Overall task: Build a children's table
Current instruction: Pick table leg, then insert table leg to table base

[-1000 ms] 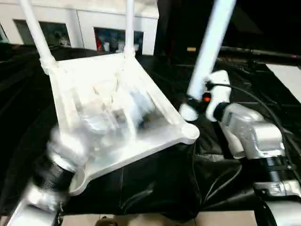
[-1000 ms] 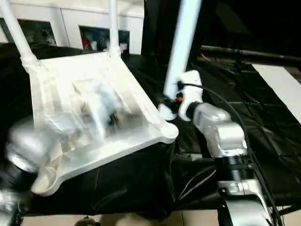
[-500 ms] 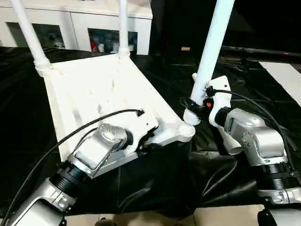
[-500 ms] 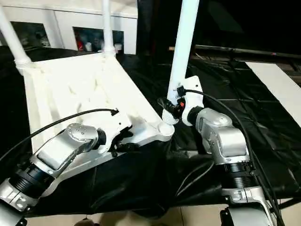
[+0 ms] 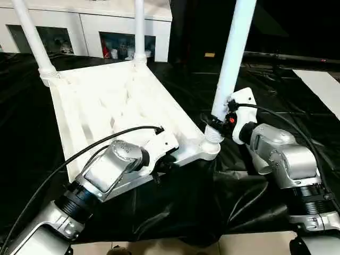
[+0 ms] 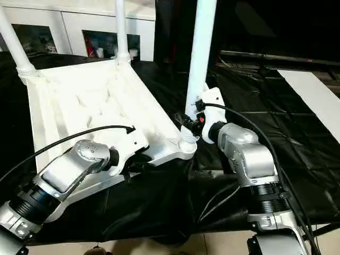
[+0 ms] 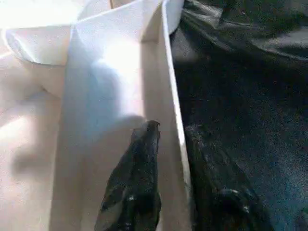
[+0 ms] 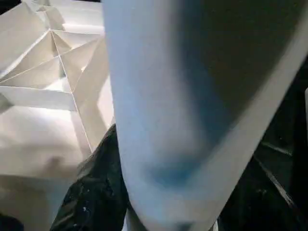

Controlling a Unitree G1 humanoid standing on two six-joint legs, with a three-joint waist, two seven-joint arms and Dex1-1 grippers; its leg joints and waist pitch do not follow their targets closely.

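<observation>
The children's table lies upside down on black cloth, its white tabletop [image 5: 106, 106] ribbed side up. Two white legs [image 5: 32, 37] [image 5: 139, 26] stand in the far corner sockets. My right gripper [image 5: 219, 123] is shut on a third leg [image 5: 234, 53] near its lower end. That leg is upright, with its ridged end in the near right corner socket [image 5: 210, 146]. In the right wrist view the leg [image 8: 159, 96] fills the foreground. My left gripper [image 7: 173, 127] is on the tabletop's near rim [image 7: 168, 72], one finger [image 7: 142, 159] inside the wall and one outside, closed against it.
A white cabinet [image 5: 90, 26] with glass doors stands behind the work. The black cloth [image 5: 186, 196] hangs over the near edge of the support, with pale floor [image 5: 239, 244] below. A white sheet [image 5: 321, 85] lies at the far right. A black cable [image 5: 79, 154] loops over my left forearm.
My left arm swung in to the tabletop's near rim and its fingers closed around the wall. My right gripper brought the leg's lower end over and down onto the near right socket.
</observation>
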